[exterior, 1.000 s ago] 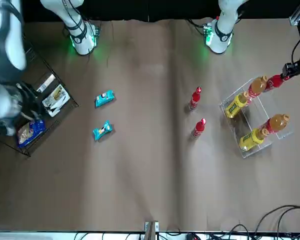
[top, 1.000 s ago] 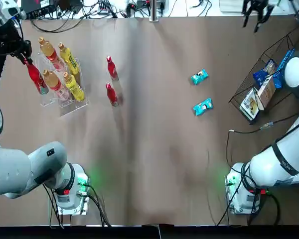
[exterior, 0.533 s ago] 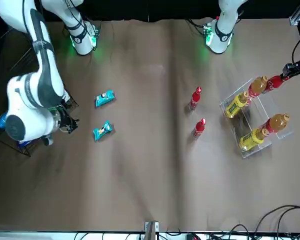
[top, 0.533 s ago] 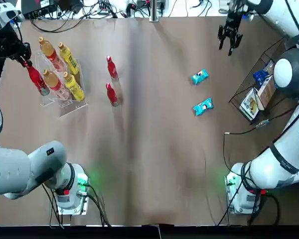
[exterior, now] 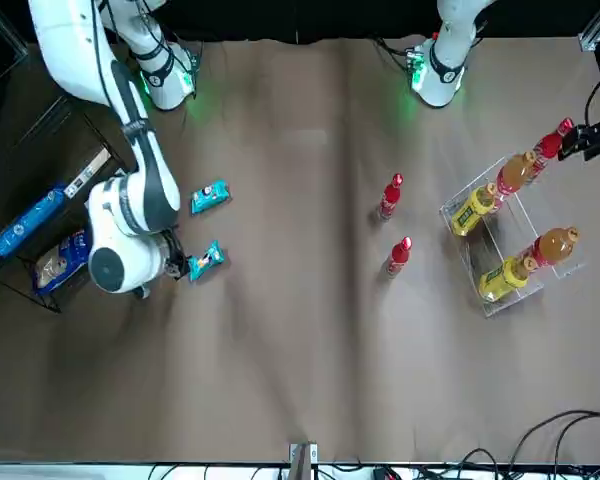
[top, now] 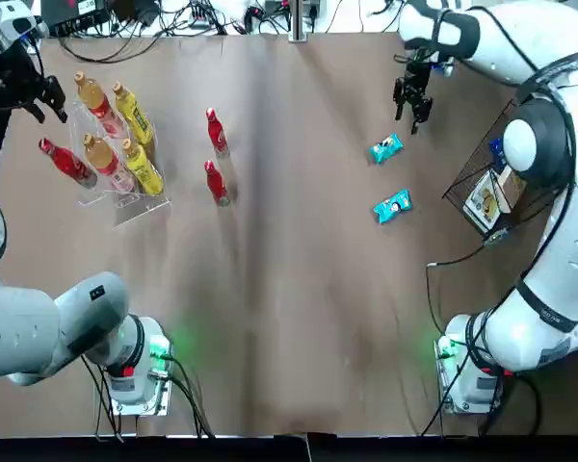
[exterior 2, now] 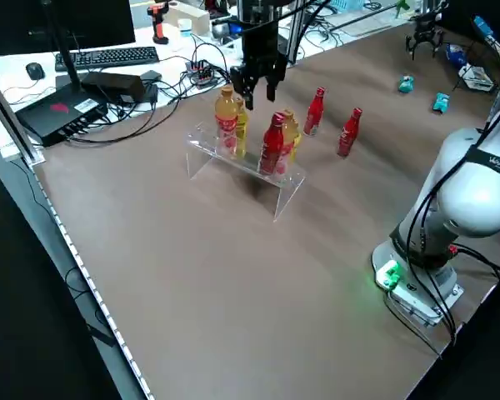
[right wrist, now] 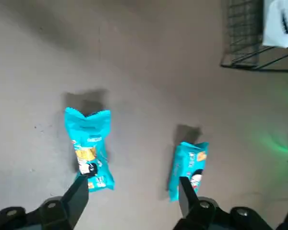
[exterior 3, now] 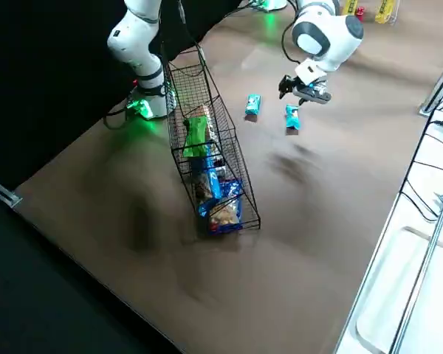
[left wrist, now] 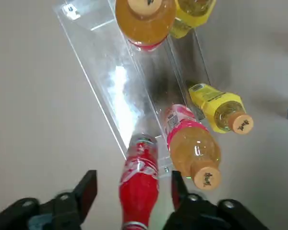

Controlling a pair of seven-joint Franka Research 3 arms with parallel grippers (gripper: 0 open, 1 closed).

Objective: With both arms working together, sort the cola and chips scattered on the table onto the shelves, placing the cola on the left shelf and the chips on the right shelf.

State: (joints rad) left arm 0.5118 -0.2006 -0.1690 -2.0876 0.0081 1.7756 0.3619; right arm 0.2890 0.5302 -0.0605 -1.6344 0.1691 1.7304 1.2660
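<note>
Hovers with the black left gripper (left wrist: 133, 179), fingers spread wide, above the clear acrylic tiered rack (exterior 2: 202, 140), apart from the slim red-capped cola bottle (exterior 2: 272, 145) standing along its outer edge, beside orange-capped bottles (exterior 2: 226, 122). Leaves two more small red cola bottles (top: 217, 132) (top: 217, 183) on the flat brown tabletop (top: 308, 289), with open room between them and two crinkly cyan-blue chip packets (top: 385, 148) (top: 393, 206). Hangs near the farther packet with the black right gripper (right wrist: 133, 184), wide and holding nothing. Keeps a green packet (exterior 3: 196, 136) inside the black wire-mesh basket (exterior 3: 237, 136), well inside its rim.
</note>
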